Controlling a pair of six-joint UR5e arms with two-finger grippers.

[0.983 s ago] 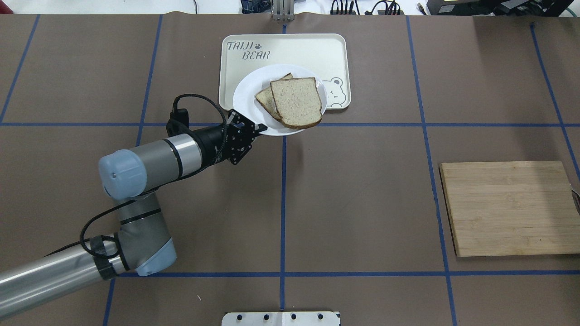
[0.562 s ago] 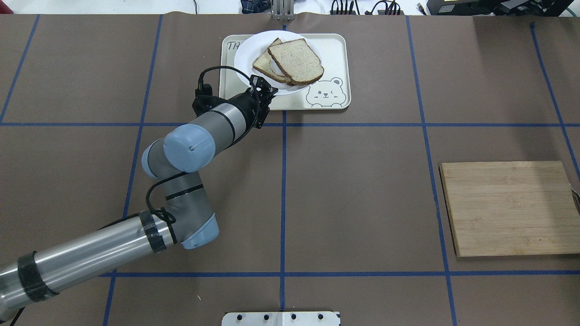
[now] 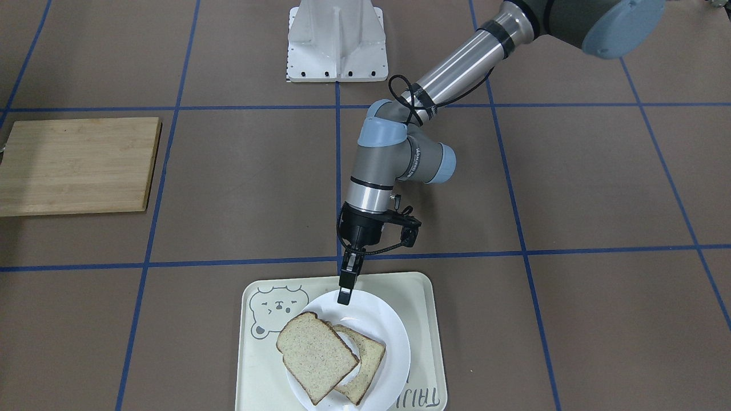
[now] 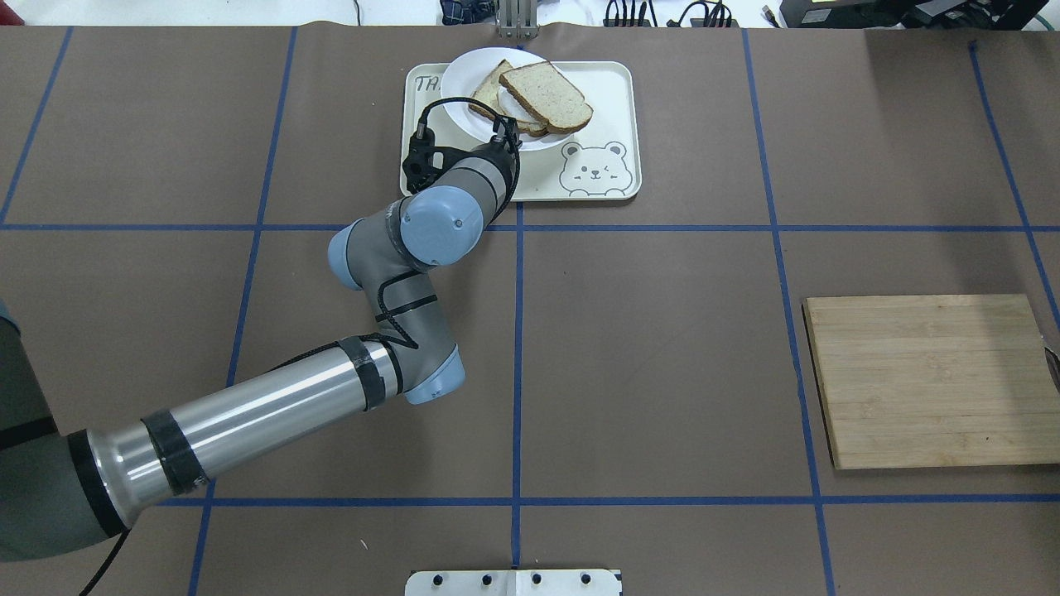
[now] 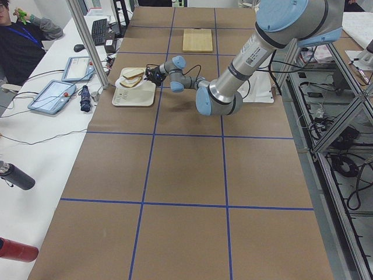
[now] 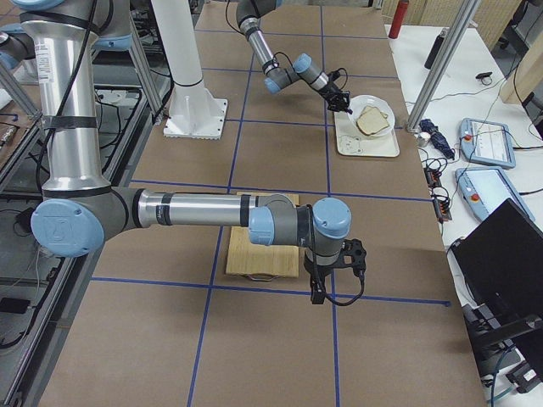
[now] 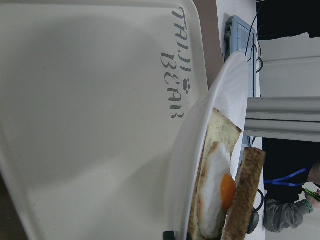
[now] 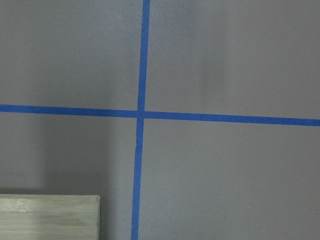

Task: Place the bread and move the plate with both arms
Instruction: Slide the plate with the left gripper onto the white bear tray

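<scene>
The white plate (image 4: 460, 86) carries the dark-crusted bread (image 4: 548, 96), which lies on a paler slice topped with a fried egg (image 4: 487, 93). My left gripper (image 4: 505, 127) is shut on the plate's near rim and holds it slightly tilted over the cream bear tray (image 4: 609, 99). From the front, the fingers (image 3: 345, 292) pinch the rim of the plate (image 3: 391, 342) with the bread (image 3: 314, 357) on top. The left wrist view shows the plate (image 7: 200, 150) edge-on with the bread (image 7: 247, 200). My right gripper (image 6: 318, 294) hangs over the table beside the cutting board; I cannot tell whether it is open or shut.
A bamboo cutting board (image 4: 932, 381) lies on the right side of the table, and its corner shows in the right wrist view (image 8: 47, 217). The plate overhangs the tray's far edge. The white pedestal base (image 3: 337, 40) stands at the robot's side.
My left arm has carried the plate with the bread from the tray's near edge further away from the robot, to over the tray's far part.
</scene>
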